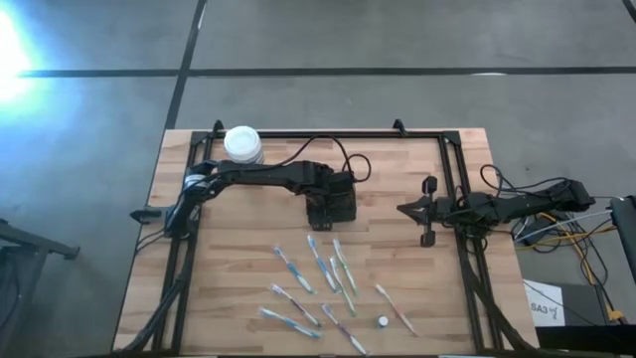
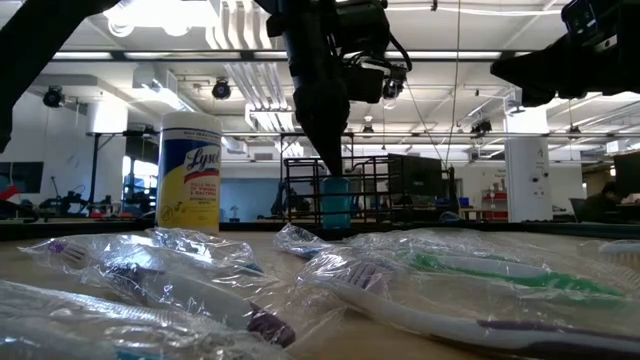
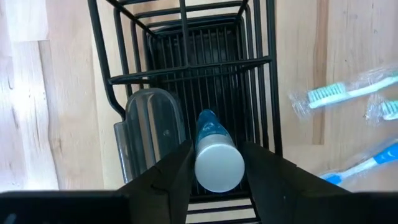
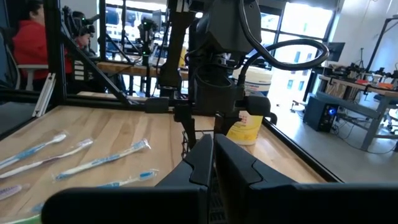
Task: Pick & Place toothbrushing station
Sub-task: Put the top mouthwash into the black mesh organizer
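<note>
The toothbrushing station [image 1: 343, 211] is a black wire rack with compartments, standing mid-table; it also shows in the left wrist view [image 3: 199, 56] and the low view [image 2: 300, 190]. A clear cup [image 3: 152, 130] stands in one compartment. My left gripper [image 3: 217, 155] is right above the rack [image 1: 333, 199], shut on a blue tube with a white cap [image 3: 214, 146]. My right gripper [image 4: 213, 155] is shut and empty, hovering to the right of the rack [image 1: 402, 209]. My left gripper pinches the blue tube between its two fingers at the white-capped top end [image 3: 200, 169]. The fingers come from above, pointing down. The tube stands upright inside the rack, its blue body [image 2: 337, 205] down between the wires.
Several wrapped toothbrushes [image 1: 318, 264] lie on the near half of the table and fill the front of the low view [image 2: 430, 290]. A yellow jar with a white lid [image 1: 242, 144] stands at the far left. A small white round thing [image 1: 383, 321] lies near the front edge.
</note>
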You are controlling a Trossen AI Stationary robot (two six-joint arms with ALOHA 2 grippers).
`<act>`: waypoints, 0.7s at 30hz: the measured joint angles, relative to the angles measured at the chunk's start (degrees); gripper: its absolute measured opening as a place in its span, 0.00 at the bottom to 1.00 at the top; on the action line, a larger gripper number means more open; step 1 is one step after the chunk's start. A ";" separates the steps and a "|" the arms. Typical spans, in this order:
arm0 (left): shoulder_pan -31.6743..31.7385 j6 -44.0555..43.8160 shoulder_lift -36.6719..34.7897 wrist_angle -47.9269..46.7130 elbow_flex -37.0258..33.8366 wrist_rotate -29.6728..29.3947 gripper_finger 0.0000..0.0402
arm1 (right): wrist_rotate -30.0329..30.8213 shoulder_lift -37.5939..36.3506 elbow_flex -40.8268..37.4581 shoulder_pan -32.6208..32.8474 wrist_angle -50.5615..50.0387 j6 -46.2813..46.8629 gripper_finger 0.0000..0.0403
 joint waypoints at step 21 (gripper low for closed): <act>0.20 9.67 -0.04 2.11 -1.24 -1.24 0.33 | 0.00 0.00 0.00 0.02 -0.42 -0.20 0.03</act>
